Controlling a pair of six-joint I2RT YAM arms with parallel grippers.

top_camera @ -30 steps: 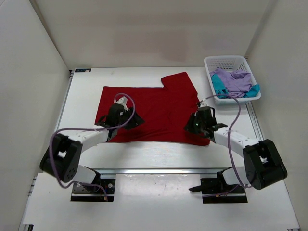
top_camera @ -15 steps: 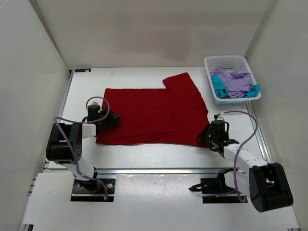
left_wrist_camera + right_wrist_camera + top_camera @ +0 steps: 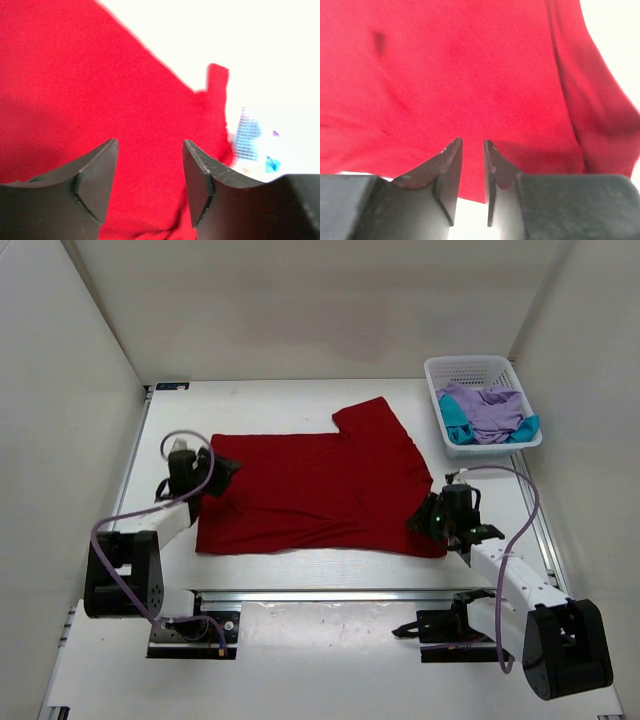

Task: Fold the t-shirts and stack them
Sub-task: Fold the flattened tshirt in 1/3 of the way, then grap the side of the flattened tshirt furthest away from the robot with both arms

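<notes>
1. The dark red t-shirt (image 3: pixel 320 485) lies spread on the surface (image 3: pixel 300 400). The lavender t-shirt (image 3: pixel 490 410) and the teal t-shirt (image 3: pixel 455 422) fill the basket (image 3: pixel 470 365).
2. The left gripper (image 3: pixel 222 473) is at the shirt's left edge with its fingers wide apart.
3. The right gripper (image 3: pixel 472 144) is at the near right corner. Its fingers are barely parted and seemingly grip nothing.

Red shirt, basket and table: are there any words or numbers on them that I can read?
The red shirt: plain, no words or numbers.
The basket: no words or numbers show.
The dark tag at the far left corner of the table: too small to read.
</notes>
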